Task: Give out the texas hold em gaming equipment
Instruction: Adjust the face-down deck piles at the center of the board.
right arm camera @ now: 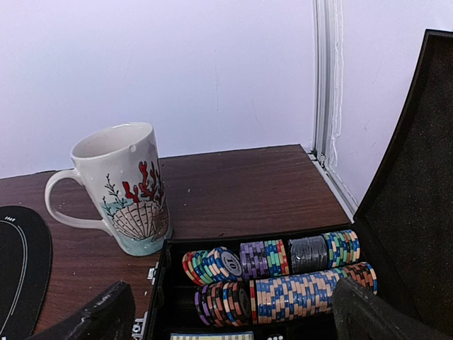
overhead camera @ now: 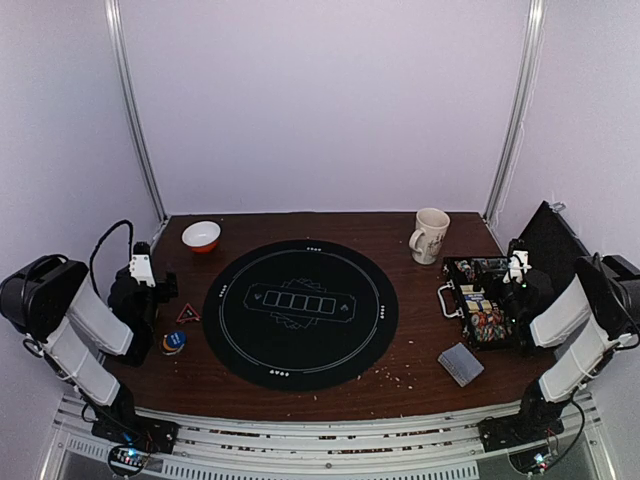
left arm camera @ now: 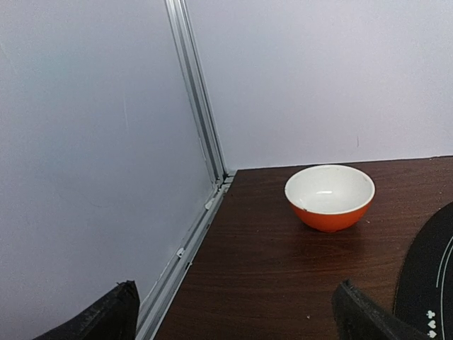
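Right gripper hangs with its fingers spread wide and nothing between them, low over the open case. Left gripper is likewise spread and empty, looking toward the white-and-orange bowl.

Where the set lies:
- Striped poker chips stand on edge in two packed rows inside the case.
- What we take for the card deck, a grey block, lies on the table just in front of the case.
- A small blue-and-orange disc sits by the left arm, near the red triangle.
- We see no chip or card on the round black mat, so we judge dealing not yet begun.

Risks we note:
- The rows are tight. A pinch into them will likely drag neighbours out, or tip a stack and spill chips across the case.
- The raised lid stands just beside the right-hand finger. A sideways move could knock it or shove the whole case.
- The mug stands just beside the case's far corner, so a shifted case or a swinging arm could bump it.
- The deck is loose and could fan or slide under a shallow grasp.
- The disc lies flat on the wood, so the fingers may skate over it.
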`<control>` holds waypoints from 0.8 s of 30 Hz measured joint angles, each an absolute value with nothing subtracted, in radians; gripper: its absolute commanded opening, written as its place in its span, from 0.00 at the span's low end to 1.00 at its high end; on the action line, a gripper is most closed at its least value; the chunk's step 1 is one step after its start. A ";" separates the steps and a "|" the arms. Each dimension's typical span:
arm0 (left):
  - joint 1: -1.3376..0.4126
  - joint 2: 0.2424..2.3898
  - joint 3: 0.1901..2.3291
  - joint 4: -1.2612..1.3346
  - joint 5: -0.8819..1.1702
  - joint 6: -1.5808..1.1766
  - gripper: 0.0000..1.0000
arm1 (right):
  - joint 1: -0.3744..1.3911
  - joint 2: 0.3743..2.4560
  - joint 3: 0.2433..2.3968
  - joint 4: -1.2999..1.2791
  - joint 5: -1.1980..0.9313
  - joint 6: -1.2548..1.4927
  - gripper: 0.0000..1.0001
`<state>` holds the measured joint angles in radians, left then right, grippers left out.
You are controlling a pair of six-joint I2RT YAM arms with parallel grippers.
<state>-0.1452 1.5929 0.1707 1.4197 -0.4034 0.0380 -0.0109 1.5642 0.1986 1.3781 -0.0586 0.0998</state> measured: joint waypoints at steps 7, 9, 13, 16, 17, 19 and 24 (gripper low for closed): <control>-0.137 1.543 0.176 1.349 -0.405 0.027 0.98 | -0.010 1.564 0.199 1.374 -0.057 0.100 1.00; -0.150 1.461 0.206 1.248 -0.436 0.028 0.98 | -0.010 1.561 0.199 1.370 -0.056 0.100 1.00; -0.159 1.268 0.338 1.092 -0.508 0.062 0.98 | -0.007 1.447 0.244 1.203 -0.037 0.104 1.00; -0.159 1.159 0.449 0.983 -0.551 0.059 0.98 | -0.007 1.327 0.347 1.056 -0.027 0.121 1.00; -0.159 1.126 0.496 0.926 -0.559 0.051 0.98 | -0.007 1.287 0.388 1.011 -0.031 0.128 1.00; -0.159 1.076 0.591 0.811 -0.553 0.020 0.98 | -0.007 1.223 0.465 0.937 -0.047 0.146 1.00; -0.159 1.039 0.905 0.413 -0.400 -0.074 0.98 | -0.006 1.171 0.695 0.701 -0.173 0.194 1.00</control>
